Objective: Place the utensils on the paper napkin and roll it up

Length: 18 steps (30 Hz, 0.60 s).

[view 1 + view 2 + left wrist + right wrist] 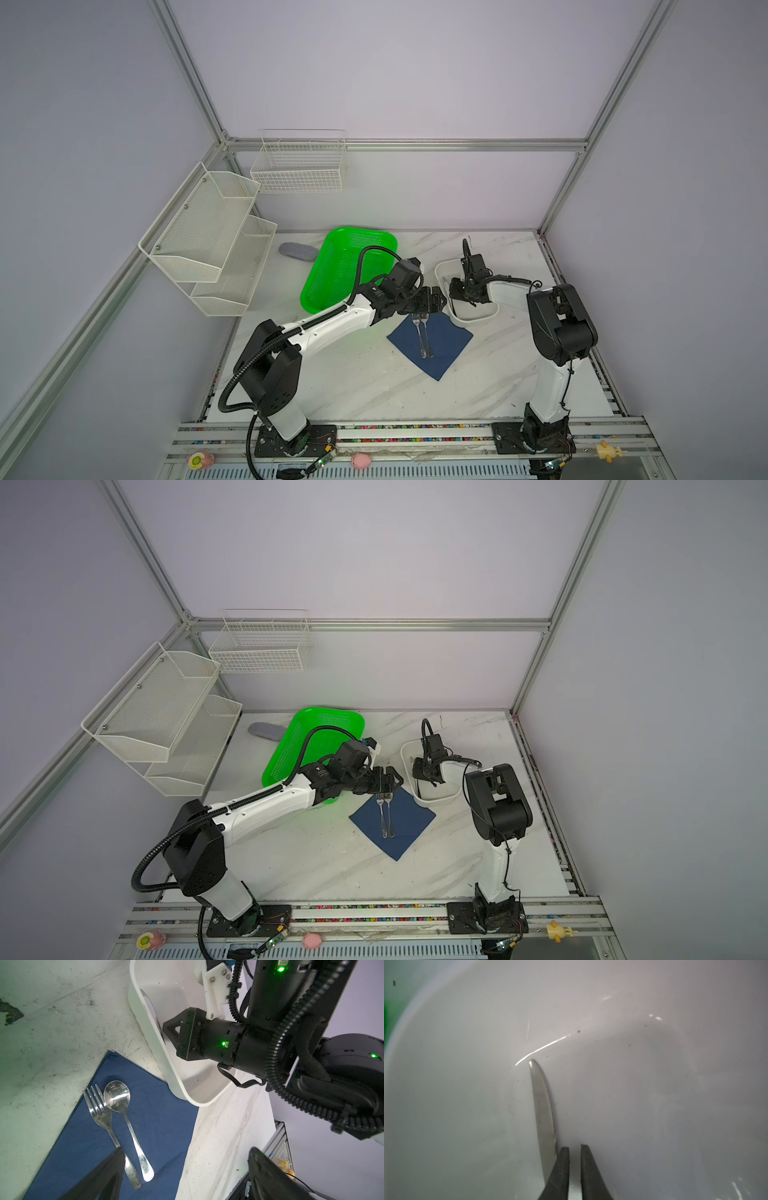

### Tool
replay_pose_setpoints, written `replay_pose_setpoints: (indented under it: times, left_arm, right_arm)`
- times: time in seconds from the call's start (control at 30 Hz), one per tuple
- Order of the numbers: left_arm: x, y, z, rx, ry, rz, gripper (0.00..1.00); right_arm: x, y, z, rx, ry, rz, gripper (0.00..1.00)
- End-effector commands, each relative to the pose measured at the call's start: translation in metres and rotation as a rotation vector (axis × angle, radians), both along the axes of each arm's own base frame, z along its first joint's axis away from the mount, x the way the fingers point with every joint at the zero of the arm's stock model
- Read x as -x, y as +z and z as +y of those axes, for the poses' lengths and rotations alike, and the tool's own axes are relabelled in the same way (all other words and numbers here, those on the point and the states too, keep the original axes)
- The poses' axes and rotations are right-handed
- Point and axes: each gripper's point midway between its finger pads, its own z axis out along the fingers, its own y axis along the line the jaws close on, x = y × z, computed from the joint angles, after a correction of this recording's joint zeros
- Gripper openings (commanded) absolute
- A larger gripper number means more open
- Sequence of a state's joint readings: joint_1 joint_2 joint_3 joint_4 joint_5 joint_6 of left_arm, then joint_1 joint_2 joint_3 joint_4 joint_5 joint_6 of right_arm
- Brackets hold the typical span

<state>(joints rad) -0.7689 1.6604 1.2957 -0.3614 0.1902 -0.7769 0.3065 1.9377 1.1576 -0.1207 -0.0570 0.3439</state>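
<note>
Lying side by side on the paper napkin (449,343), the fork (102,1118) and spoon (117,1095) run near-to-far, heads far. Over the napkin's far corner the left gripper (440,300) hovers wide open and empty. Farther right, inside the white tray (478,321), the right gripper (575,1147) shows a narrow empty gap. The knife (543,1101) lies beside its fingers (562,1167), tip pointing away.

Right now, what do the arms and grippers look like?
The left arm and right arm pair white link shells with black joint housings; black corrugated conduit runs along both. The left gripper and right gripper are black with tapered dark fingers. A green light marks the right wrist.
</note>
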Motion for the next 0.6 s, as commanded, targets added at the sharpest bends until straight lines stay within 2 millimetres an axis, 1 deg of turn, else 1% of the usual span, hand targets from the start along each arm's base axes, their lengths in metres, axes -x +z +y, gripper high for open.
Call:
replay_pose_setpoints:
  times: [0.0,0.1,0.17,0.2,0.27,0.3,0.37,0.43,0.57]
  left_arm:
    - [0.001,0.004,-0.001,0.017,0.0,0.0,0.91]
    - [0.002,0.004,0.001,0.013,0.002,-0.002,0.91]
    - [0.002,0.004,0.002,0.012,0.005,-0.005,0.91]
    - [0.003,0.004,0.003,0.009,0.006,-0.005,0.91]
    - [0.002,0.004,0.003,0.009,0.007,-0.005,0.91]
    - [0.003,0.004,0.003,0.01,0.006,-0.006,0.91]
    - [0.002,0.003,0.002,0.011,0.005,-0.005,0.91]
    - [0.003,0.004,0.002,0.011,0.003,-0.007,0.91]
    - [0.004,0.004,0.003,0.01,0.002,-0.009,0.91]
  right_arm:
    - [0.048,-0.059,-0.029,0.119,-0.047,0.248,0.21]
    - [0.05,-0.067,-0.024,0.095,-0.037,0.274,0.23]
    - [0.052,-0.071,-0.026,0.116,-0.025,0.297,0.23]
    - [0.054,-0.073,-0.027,0.138,-0.021,0.305,0.22]
    - [0.055,-0.073,-0.027,0.159,-0.004,0.302,0.16]
    - [0.056,-0.073,-0.025,0.154,0.009,0.304,0.15]
    - [0.057,-0.073,-0.021,0.129,0.018,0.314,0.17]
    - [0.052,-0.063,-0.014,0.097,0.037,0.289,0.19]
    - [0.038,-0.04,-0.001,-0.065,0.058,0.242,0.22]
